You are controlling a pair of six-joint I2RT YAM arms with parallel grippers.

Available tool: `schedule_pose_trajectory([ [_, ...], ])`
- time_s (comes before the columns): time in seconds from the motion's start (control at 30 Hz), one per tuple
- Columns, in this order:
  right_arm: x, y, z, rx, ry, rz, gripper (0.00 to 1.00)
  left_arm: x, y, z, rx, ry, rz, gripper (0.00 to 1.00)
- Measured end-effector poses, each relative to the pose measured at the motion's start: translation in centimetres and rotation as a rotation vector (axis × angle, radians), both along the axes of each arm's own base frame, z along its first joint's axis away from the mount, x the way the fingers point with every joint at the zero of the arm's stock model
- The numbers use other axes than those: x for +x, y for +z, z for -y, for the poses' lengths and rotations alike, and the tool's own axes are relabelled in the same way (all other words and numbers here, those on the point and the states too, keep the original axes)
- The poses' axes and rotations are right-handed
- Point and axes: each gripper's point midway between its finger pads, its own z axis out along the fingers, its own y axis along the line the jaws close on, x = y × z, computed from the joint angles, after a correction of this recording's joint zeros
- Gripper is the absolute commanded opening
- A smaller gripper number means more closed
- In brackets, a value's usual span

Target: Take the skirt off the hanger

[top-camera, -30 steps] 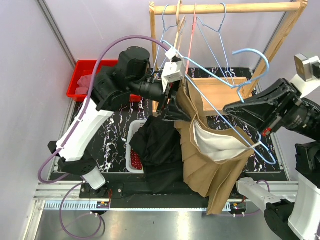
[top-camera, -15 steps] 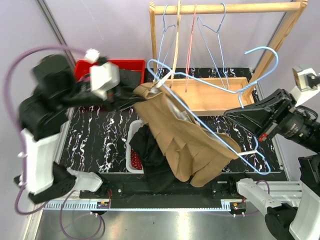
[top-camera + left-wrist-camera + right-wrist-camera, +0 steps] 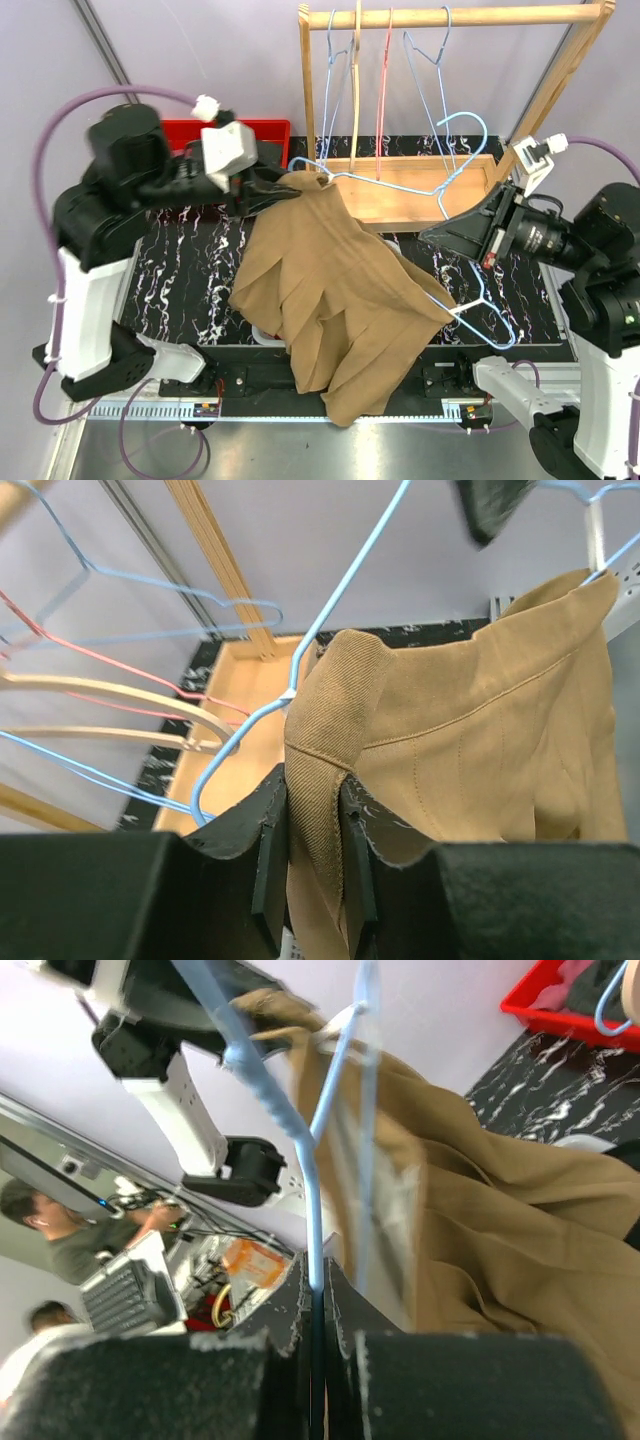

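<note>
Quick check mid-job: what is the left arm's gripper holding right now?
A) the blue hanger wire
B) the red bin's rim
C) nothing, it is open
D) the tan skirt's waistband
D: the left wrist view shows the fingers of the left gripper clamped on the waistband of the tan skirt, while the blue hanger sits in the right gripper.

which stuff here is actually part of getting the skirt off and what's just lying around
In the job: skirt, blue hanger, left gripper pinching the waistband, right gripper clamping the hanger wire.

Lying about: wooden rack, spare hangers on it, red bin, wooden tray.
</note>
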Motion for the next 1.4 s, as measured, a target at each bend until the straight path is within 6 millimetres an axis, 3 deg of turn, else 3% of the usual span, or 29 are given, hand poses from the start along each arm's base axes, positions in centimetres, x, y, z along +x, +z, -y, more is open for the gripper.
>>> schedule_pose_trajectory([
  [0.2, -1.2, 0.1, 1.2, -0.033, -0.079, 0.138, 0.00, 2.4, -3.6, 1.9, 0.071, -0.001, -0.118, 0.26],
  [0.47, -0.5, -4.6, 2.3, -0.066, -0.184, 0.243, 0.00, 2.1, -3.5, 1.8, 0.065, -0.003, -0.121, 0.27],
  [0.67, 0.6, -5.5, 2.4, -0.103, -0.203, 0.286, 0.00, 2.1, -3.5, 1.8, 0.063, -0.001, -0.128, 0.27],
  [0.87, -1.7, -5.4, 2.1, -0.114, -0.126, 0.335, 0.00, 2.0, -3.4, 1.8, 0.062, -0.001, -0.128, 0.29],
  [1.03, -5.6, -5.3, 2.5, -0.095, -0.077, 0.405, 0.00, 1.7, -3.4, 1.5, 0.058, 0.003, -0.125, 0.39],
  [1.1, -7.3, -4.9, 2.7, -0.089, -0.055, 0.432, 0.00, 1.7, -3.4, 1.3, 0.055, 0.009, -0.120, 0.52],
  [1.13, -8.0, -4.4, 2.7, -0.085, -0.045, 0.447, 0.00, 1.6, -3.4, 1.2, 0.052, 0.010, -0.118, 0.66],
  [1.17, -8.5, -4.0, 2.7, -0.081, -0.032, 0.462, 0.00, 1.4, -3.5, 1.1, 0.050, 0.010, -0.122, 0.71],
  [1.27, -9.6, -2.7, 2.5, -0.067, 0.013, 0.478, 0.00, 1.1, -4.4, 1.2, 0.055, -0.001, -0.156, 0.73],
  [1.4, -9.4, -1.3, 2.2, -0.050, 0.044, 0.475, 0.00, 0.7, -6.4, 2.1, 0.074, -0.062, -0.238, 0.73],
])
